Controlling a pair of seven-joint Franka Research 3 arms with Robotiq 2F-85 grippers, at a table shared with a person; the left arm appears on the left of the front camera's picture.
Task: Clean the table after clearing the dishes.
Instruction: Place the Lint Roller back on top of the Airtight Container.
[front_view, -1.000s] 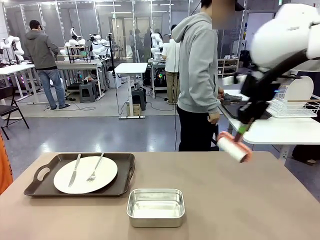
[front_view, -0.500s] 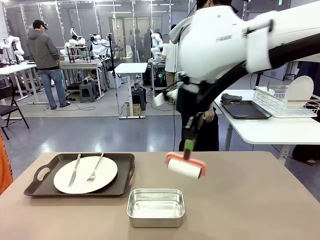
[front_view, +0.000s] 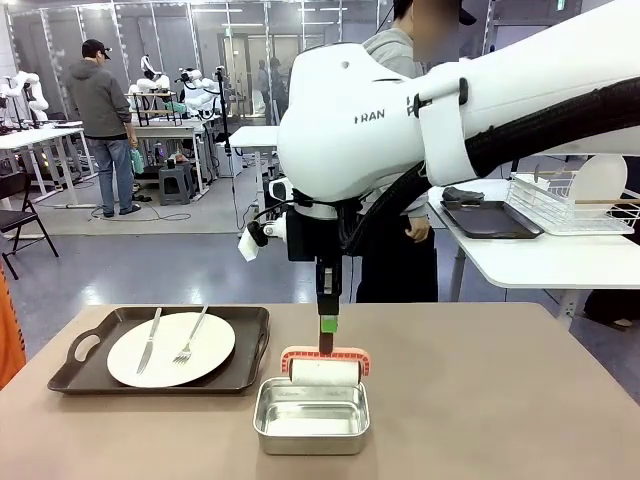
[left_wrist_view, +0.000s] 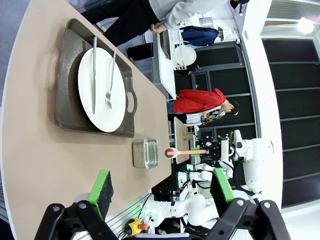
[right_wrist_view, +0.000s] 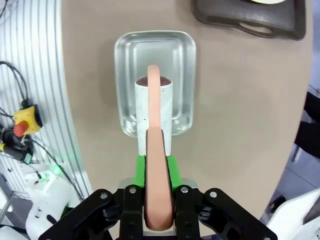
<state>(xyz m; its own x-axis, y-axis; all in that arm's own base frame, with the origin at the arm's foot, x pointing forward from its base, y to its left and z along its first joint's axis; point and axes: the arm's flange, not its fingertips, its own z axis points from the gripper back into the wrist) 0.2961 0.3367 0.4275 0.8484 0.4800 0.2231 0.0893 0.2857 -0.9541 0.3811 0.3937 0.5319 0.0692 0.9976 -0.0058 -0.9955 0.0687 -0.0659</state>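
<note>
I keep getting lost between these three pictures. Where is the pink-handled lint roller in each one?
Front view: the lint roller is low at centre, hanging from the right arm's jaws over the steel pan's far edge.
Left wrist view: small, lower middle, just right of the pan.
Right wrist view: dead centre, its handle clamped in the jaws, over the pan.
Shared landmark: the steel pan.

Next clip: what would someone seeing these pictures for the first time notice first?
The big white right arm reaches across the middle of the front view. Its end effector is shut on a pink-handled lint roller, which hangs over the steel pan near the front of the table. To the left, a white plate with a knife and fork sits on a dark tray.
</note>
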